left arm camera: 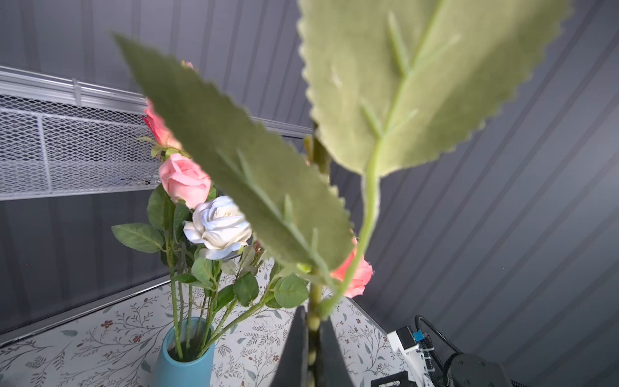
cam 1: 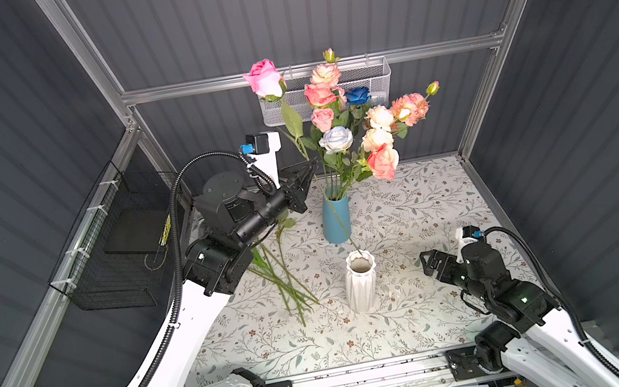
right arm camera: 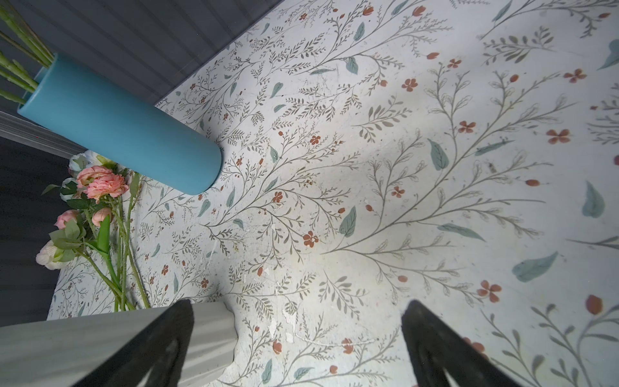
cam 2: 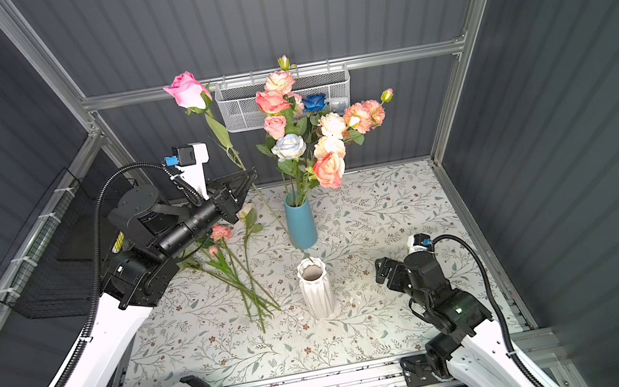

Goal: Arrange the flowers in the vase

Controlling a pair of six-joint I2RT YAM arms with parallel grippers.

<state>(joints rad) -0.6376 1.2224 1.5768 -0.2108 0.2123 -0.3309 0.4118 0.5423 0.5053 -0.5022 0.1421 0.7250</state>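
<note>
In both top views my left end effector (cam 1: 311, 168), clamped on the tall pink fabric rose (cam 1: 264, 78), has its stem tip at the mouth of the white faceted vase (cam 1: 361, 285); next, I'd lower it straight in.

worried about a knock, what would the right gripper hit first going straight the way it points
Probably the white vase, clipped by one finger of the open right gripper; depth is unclear.

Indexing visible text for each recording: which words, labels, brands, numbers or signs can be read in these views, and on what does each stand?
No text can be read in any view.
Yellow and black sticker: too small and blurred to read.
Blue vase, white vase and mesh basket: no markings visible.
</note>
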